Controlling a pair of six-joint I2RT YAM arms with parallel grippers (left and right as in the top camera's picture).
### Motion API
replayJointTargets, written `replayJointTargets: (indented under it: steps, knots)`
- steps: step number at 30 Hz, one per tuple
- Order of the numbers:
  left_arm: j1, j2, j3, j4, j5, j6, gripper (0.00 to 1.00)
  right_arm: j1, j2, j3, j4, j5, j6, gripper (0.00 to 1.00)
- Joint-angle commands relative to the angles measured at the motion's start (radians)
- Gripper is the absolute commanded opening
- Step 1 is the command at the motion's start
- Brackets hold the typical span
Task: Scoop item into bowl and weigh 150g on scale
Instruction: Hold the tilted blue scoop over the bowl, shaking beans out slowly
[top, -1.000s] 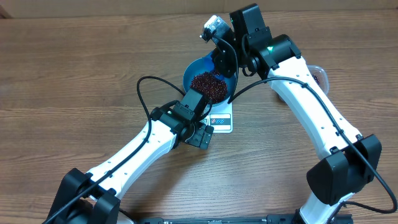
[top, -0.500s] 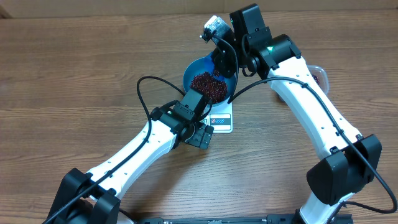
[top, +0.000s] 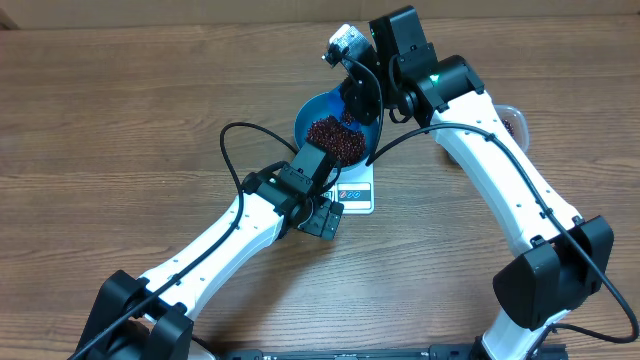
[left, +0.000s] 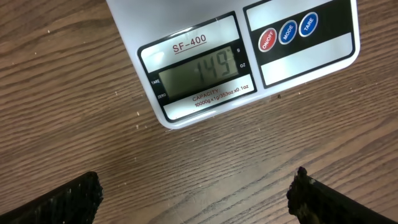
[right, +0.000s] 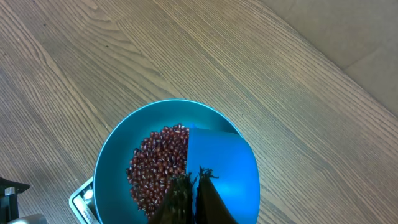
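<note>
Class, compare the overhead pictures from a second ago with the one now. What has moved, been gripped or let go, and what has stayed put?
Nothing visibly changed. The right gripper stays shut on the scoop over the bowl of beans on the scale, and the left gripper stays open near the scale.

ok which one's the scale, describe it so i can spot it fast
On the wooden table, find the blue bowl of red-brown beans near the middle. The scale is the flat white square beneath it, its front edge poking out toward the robot. Only it has a grey display and three round buttons.
</note>
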Motion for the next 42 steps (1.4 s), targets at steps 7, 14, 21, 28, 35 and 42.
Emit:
replayJointTargets:
  steps: [7, 14, 21, 28, 35, 42]
  knots:
    - [-0.007, -0.007, -0.005, 0.002, -0.013, 0.020, 1.00, -0.003, -0.014, 0.031, 0.010, -0.006, 0.008, 0.05]
    - [-0.007, -0.007, -0.005, 0.003, -0.013, 0.020, 0.99, 0.010, -0.014, 0.031, 0.007, 0.045, 0.025, 0.04]
    - [-0.006, -0.007, -0.005, 0.003, -0.013, 0.020, 1.00, 0.010, -0.014, 0.031, 0.018, 0.053, 0.031, 0.04]
    - [-0.007, -0.007, -0.005, 0.003, -0.013, 0.020, 0.99, 0.010, -0.014, 0.031, 0.022, 0.011, 0.053, 0.04]
    - [-0.007, -0.007, -0.005, 0.002, -0.013, 0.020, 0.99, 0.009, -0.014, 0.031, 0.019, 0.011, 0.054, 0.04]
    - [-0.007, -0.007, -0.005, 0.003, -0.013, 0.020, 0.99, 0.009, -0.014, 0.031, 0.018, 0.011, 0.054, 0.04]
